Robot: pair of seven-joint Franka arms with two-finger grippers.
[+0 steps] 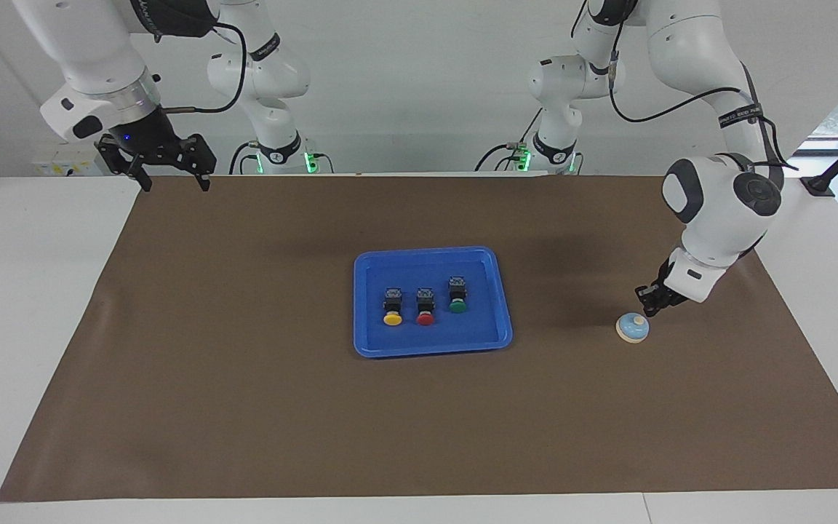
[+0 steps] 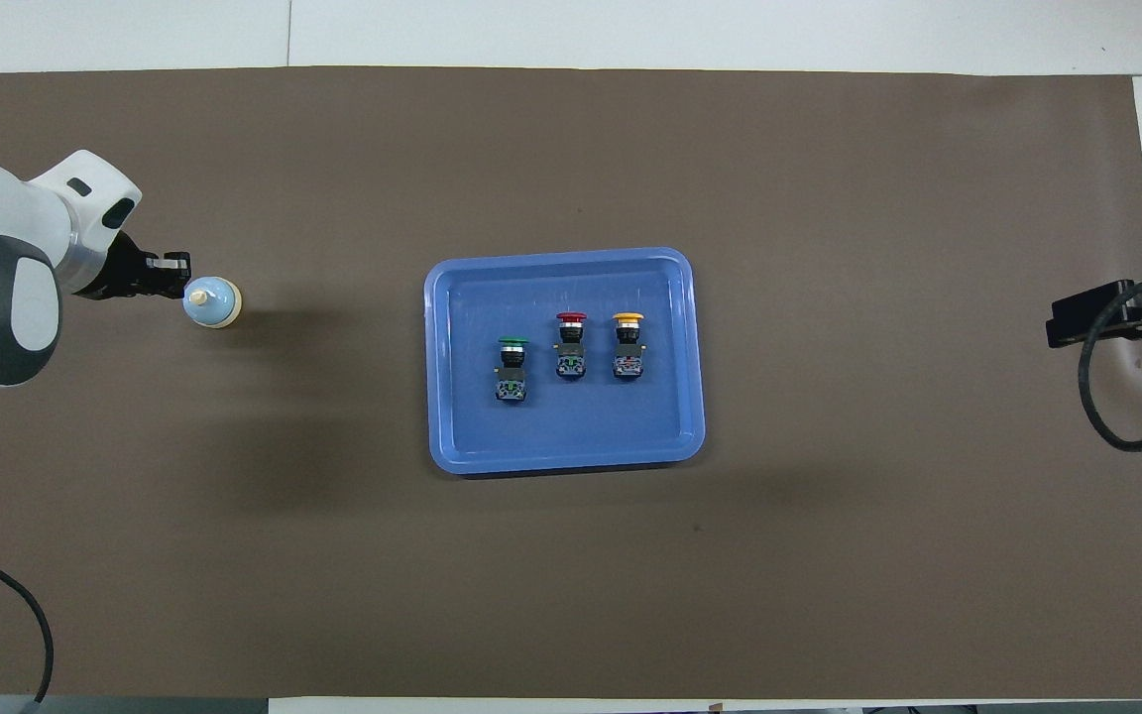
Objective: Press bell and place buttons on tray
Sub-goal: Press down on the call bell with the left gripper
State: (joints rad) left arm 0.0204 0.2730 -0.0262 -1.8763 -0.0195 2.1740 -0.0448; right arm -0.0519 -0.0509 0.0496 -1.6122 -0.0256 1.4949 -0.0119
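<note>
The brown mat (image 1: 244,407) covers most of the worktop, and at its middle sits the tray (image 1: 368,342) with all three buttons lying in a row inside it: yellow (image 1: 392,306), red (image 1: 425,305) and green (image 1: 457,294), each with its cap pointing away from the robots. By how things lie, the placing looks done and only the bell is left. The bell (image 1: 632,327) stands on the mat toward the left arm's end of the worktop, well apart from the tray, upright with its knob on top. The left gripper (image 1: 650,300) hangs just above it, tips tilted down toward the dome; its fingers are together. So the press turns on a short move down onto the knob (this arm is far the nearer one). The right gripper (image 1: 172,171) waits raised over the mat's edge at its own end, fingers spread and holding nothing.
</note>
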